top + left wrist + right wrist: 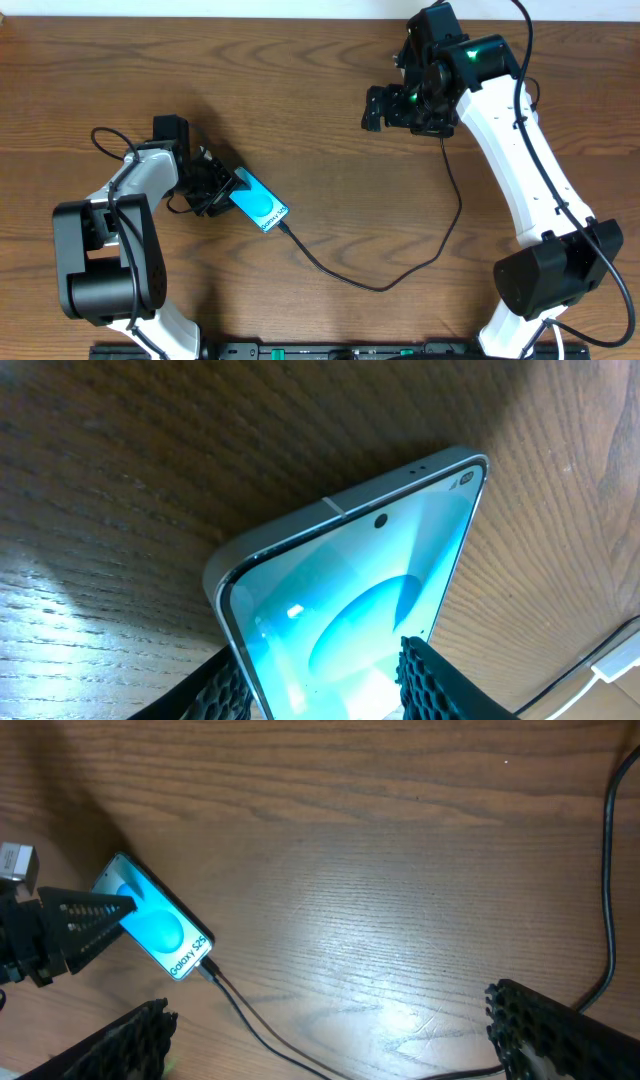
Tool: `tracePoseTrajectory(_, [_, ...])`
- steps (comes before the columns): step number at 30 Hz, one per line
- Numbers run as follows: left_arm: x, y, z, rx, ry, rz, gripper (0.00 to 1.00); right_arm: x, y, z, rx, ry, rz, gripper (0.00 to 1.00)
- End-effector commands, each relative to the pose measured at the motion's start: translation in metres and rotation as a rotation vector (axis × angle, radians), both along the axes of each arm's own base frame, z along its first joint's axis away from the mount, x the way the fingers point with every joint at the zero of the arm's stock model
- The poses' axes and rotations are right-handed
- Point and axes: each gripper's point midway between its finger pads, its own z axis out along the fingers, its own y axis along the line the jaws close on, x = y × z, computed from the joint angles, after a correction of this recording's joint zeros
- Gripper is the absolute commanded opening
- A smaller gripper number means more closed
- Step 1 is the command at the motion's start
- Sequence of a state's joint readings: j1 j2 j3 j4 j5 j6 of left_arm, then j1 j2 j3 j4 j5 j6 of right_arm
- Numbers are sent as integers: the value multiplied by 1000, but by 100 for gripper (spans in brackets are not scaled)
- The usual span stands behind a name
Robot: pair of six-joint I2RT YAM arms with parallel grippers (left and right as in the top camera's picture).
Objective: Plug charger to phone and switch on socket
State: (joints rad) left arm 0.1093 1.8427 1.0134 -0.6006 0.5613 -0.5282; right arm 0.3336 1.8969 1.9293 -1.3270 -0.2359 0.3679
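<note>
Black and thin, the charger (370, 287) is the task item nearest the front edge of the wooden tabletop (320, 60). Its cable sags in a loose loop between the two arm bases, lying flat on the wood. From the bottom of that loop one end runs back and left to the phone (258, 203). The other end climbs toward the far right, where it passes under the right arm and is lost to view. The slim connector tip (207, 970) sits against the phone's short edge, right beside the "Galaxy S25" lettering. It appears seated in the port, though the pictures are too small to show how deep it goes.

The phone lies left of centre, turned diagonally, its cyan-and-white screen facing up and lit. The left end effector (213, 188) is at the end opposite the cable. In the left wrist view one textured black finger is beside the phone's long edge, the other over its screen, and the jaws are part open. Whether the phone rests fully flat or is tipped slightly off the wood cannot be told.

Farthest back, toward the right rear of the tabletop, the right end effector (385, 108) hangs above bare wood, well apart from the phone. Its fingers are spread wide and hold nothing.
</note>
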Motion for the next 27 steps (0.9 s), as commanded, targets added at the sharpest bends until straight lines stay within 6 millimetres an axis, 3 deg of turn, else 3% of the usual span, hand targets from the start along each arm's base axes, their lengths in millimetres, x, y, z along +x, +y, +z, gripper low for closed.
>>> tracePoseTrajectory(1, [-21,35,-36,205,106,14,49,-3,4,13,19,-26,-2,99])
tracePoseTrajectory(9, [-29,46,-39,271,152,41,49,-3,4,13,19,-26,-2,99])
tracePoseTrajectory(16, [-29,44,-38,262,151,41,50,-4,4,13,19,-25,-2,99])
tracePoseTrajectory(18, [-25,35,-34,207,134,33,51,-3,4,13,19,-26,-2,99])
tracePoseTrajectory(22, [-9,14,-15,75,55,1,55,-3,3,13,19,-26,-2,99])
tracePoseTrajectory(27, [25,-12,60,-93,-206,-69,78,-3,3,13,14,-29,1,99])
